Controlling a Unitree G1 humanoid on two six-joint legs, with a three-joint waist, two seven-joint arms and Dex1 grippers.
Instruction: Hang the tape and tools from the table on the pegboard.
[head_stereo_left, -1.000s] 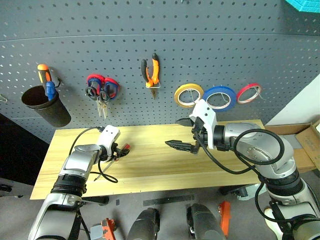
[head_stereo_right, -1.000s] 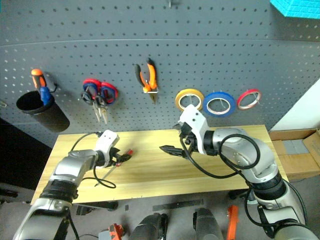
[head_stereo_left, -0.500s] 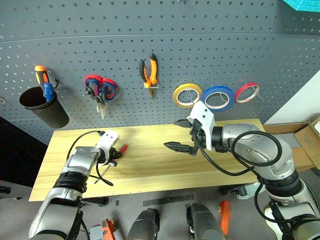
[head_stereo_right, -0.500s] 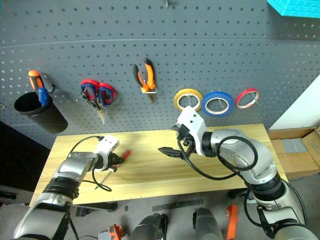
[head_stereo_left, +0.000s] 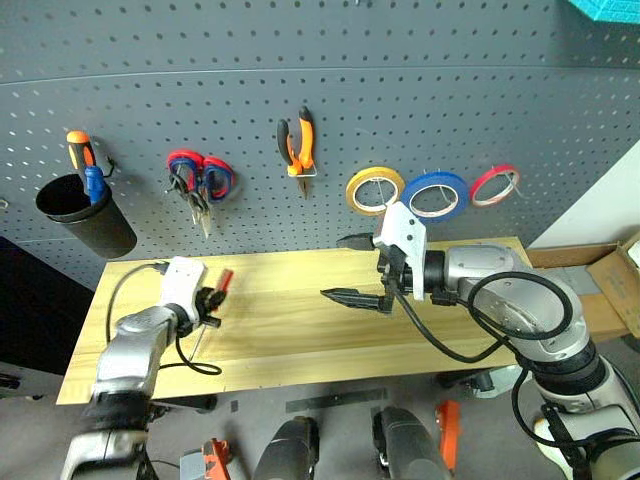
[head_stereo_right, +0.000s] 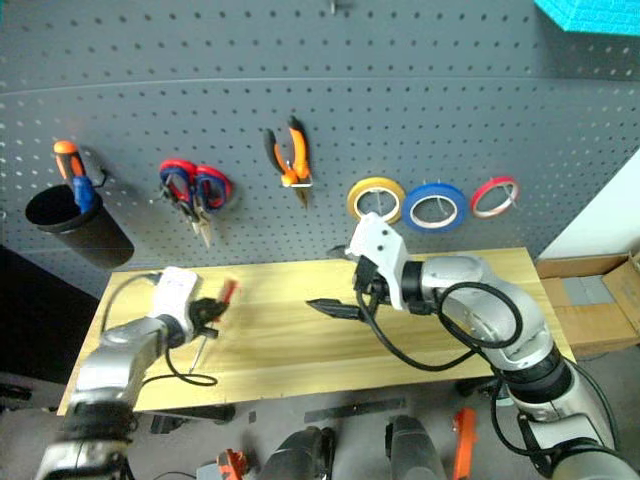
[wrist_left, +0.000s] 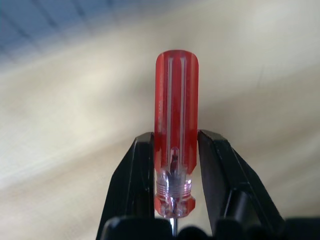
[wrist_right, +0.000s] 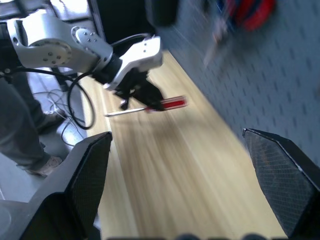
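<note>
1. Left gripper (head_stereo_left: 208, 301): the jaws are closed on the screwdriver (wrist_left: 175, 145), gripping the red handle low down, close to where the metal shaft enters it. The tool is clear of the bench (head_stereo_left: 300, 340), held above its left part.

2. Long axis of the screwdriver: the handle runs out past the fingertips, up and away toward the pegboard (head_stereo_left: 400, 120). The shaft trails back and down toward the near edge of the bench.

3. Right gripper (head_stereo_left: 348, 268): the jaws stand wide apart and hold nothing. It hangs over the middle of the bench, pointing left toward the left gripper and well apart from the screwdriver.

4. Already on the pegboard: the scissors (head_stereo_left: 198, 182) and pliers (head_stereo_left: 298, 142) hang left of centre. The blue tape (head_stereo_left: 437, 195) hangs right of centre between a yellow roll (head_stereo_left: 376, 190) and a red roll (head_stereo_left: 497, 185).

5. Judgement: the left arm is the one placed for the coming move. The black cup (head_stereo_left: 85, 212) at the far left, which already holds one orange-handled tool, lies up and left of the held screwdriver. As gripped, the handle leads; dropping it shaft-first would call for turning the wrist.
</note>
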